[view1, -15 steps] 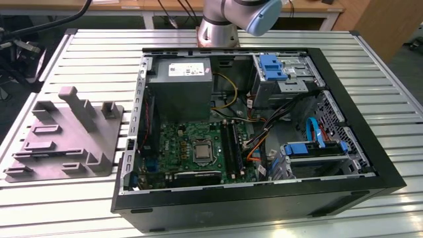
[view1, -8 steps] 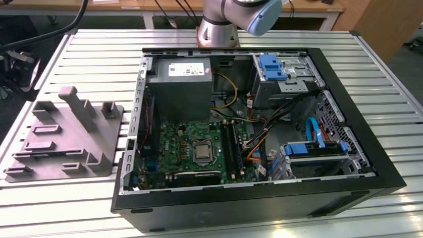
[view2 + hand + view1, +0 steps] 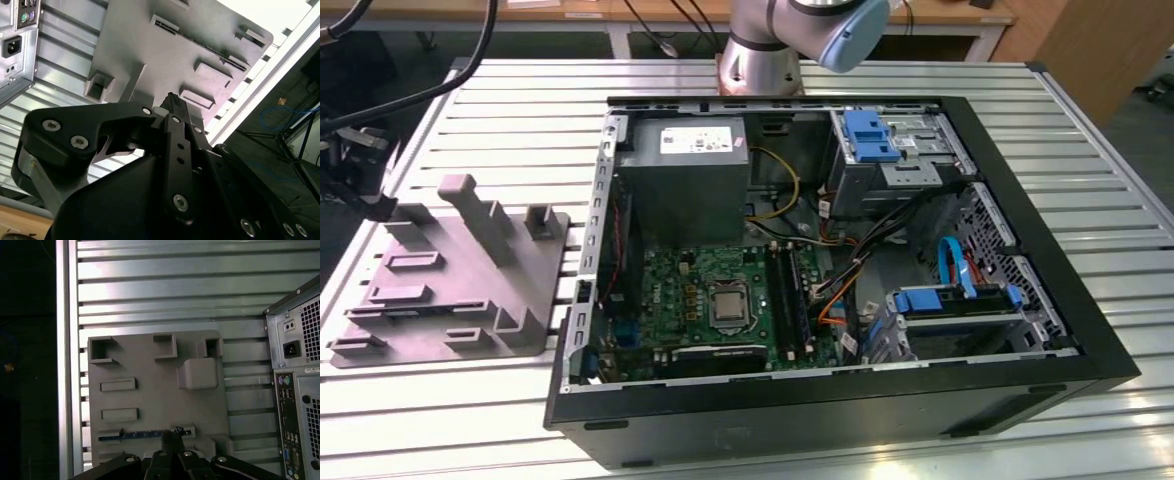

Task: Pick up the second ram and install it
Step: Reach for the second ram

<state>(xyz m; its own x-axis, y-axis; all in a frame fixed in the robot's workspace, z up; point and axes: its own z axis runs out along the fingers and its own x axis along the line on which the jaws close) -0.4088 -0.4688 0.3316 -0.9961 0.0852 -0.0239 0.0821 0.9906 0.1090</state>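
Basically pick step, not yet gripped: gripper (image 3: 172, 436) hangs over the grey fixture tray (image 3: 150, 400), claw closed and empty, the second ram (image 3: 135, 435) lying in a tray slot below the tips; grasping calls for opening and straddling its thin edge.

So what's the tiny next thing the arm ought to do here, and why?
Probably ease down toward the second ram. In the first wrist view it lies in a slot of the grey holder, so it looks not yet lifted, and the end effector lines up with it near one end.
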